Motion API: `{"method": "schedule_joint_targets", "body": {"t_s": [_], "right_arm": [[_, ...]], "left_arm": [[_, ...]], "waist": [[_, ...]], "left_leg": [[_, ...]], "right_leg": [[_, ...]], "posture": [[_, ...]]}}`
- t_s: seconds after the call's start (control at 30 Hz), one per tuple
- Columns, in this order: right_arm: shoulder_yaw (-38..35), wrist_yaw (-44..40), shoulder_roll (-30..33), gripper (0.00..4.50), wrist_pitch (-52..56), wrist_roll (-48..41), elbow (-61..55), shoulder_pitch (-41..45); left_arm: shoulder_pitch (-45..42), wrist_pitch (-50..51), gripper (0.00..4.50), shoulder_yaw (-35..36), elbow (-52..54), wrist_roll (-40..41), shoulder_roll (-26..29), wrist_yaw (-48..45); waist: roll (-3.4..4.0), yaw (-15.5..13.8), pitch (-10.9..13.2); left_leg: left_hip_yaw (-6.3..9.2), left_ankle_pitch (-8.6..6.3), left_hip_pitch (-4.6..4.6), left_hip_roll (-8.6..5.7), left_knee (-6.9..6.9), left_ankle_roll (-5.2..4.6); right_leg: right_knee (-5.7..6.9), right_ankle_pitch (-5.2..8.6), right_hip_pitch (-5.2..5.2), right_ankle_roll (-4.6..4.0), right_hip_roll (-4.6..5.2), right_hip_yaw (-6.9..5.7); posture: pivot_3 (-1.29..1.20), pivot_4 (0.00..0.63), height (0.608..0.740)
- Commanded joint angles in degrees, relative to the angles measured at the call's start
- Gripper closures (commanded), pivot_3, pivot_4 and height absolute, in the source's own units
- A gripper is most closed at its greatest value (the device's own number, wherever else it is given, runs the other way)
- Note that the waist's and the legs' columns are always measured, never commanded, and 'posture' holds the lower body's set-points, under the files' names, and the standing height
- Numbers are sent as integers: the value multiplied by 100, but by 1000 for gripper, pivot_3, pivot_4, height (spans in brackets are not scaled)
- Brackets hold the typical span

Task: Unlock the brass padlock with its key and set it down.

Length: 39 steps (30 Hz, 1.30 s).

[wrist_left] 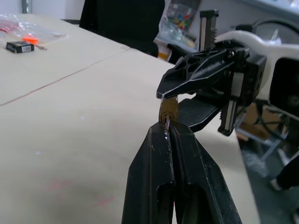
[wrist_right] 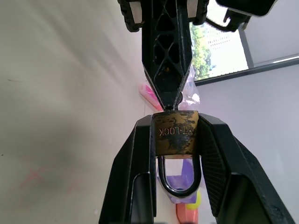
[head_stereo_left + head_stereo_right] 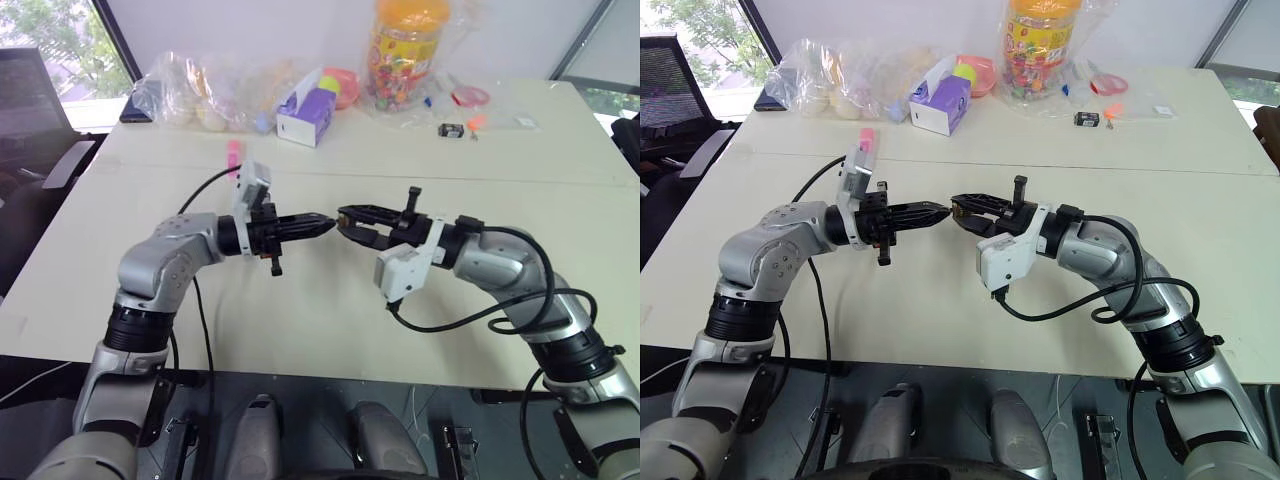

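Note:
Above the middle of the white table (image 3: pixel 330 310), my two grippers meet tip to tip. My right gripper (image 2: pixel 175 127) is shut on the brass padlock (image 2: pixel 175 133), one finger pressing each side of its body. The padlock's dark shackle (image 2: pixel 180 184) hangs back between the fingers and looks closed. My left gripper (image 1: pixel 167 128) is shut on a thin silvery key (image 1: pixel 166 122), whose tip goes into the end of the padlock (image 1: pixel 168 109). In the head views, the left gripper (image 3: pixel 325 224) and the right gripper (image 3: pixel 346 217) are both level, well above the tabletop.
At the far edge stand a purple-and-white tissue box (image 3: pixel 305 112), a jar of coloured sweets (image 3: pixel 405 45) and clear plastic bags (image 3: pixel 200 90). A pink item (image 3: pixel 234 157) lies behind the left arm. A small black-and-silver object (image 3: pixel 451 129) lies at the far right.

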<state>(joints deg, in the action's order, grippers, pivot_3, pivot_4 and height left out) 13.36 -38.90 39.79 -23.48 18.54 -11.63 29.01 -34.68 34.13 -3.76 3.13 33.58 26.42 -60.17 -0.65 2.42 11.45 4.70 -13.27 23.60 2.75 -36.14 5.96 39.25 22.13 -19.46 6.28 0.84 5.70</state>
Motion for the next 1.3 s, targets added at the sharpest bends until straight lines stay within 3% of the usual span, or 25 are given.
{"method": "schedule_joint_targets", "body": {"t_s": [0.03,0.43,0.9,1.03,1.1,1.2,1.3], "right_arm": [[-171,-59,30,3794,-47,-265,-304,32],[-125,-299,56,3794,-123,-342,-189,10],[-128,-344,96,3794,-170,-337,-101,-11],[-133,-365,94,3794,-168,-348,-77,-7],[-127,-369,92,3794,-179,-347,-66,2],[-107,-380,74,3794,-193,-351,-33,36],[-100,-385,53,3794,-205,-353,5,82]], "left_arm": [[59,-551,4477,-64,77,-365,93,-47],[100,-3694,4477,-441,-234,-2064,76,6],[165,-4485,4477,-433,-52,-2247,-47,190],[209,-4072,4477,-459,4,-2178,22,162],[330,-3188,4477,-434,170,-1786,90,80],[594,-751,4477,-297,774,-383,498,-149],[658,1049,4477,245,1018,1332,628,-55]], "waist": [[0,0,0],[0,-3,0],[0,-2,0],[0,0,0],[0,2,0],[1,25,0],[1,25,1]], "left_leg": [[0,0,0,0,0,0],[-1,0,0,0,0,-1],[0,0,0,0,0,-1],[0,0,0,0,0,-1],[0,0,0,0,0,-1],[1,-1,-1,1,2,-1],[2,-1,-6,5,6,-1]], "right_leg": [[0,0,0,0,0,0],[-1,0,0,0,0,0],[0,0,0,0,0,0],[0,0,0,0,0,0],[0,0,0,0,0,0],[1,0,0,0,-1,0],[5,1,0,-1,-4,1]], "posture": [[0,150,740],[0,150,740],[0,150,740],[0,150,740],[0,150,740],[0,150,740],[0,150,740]]}}
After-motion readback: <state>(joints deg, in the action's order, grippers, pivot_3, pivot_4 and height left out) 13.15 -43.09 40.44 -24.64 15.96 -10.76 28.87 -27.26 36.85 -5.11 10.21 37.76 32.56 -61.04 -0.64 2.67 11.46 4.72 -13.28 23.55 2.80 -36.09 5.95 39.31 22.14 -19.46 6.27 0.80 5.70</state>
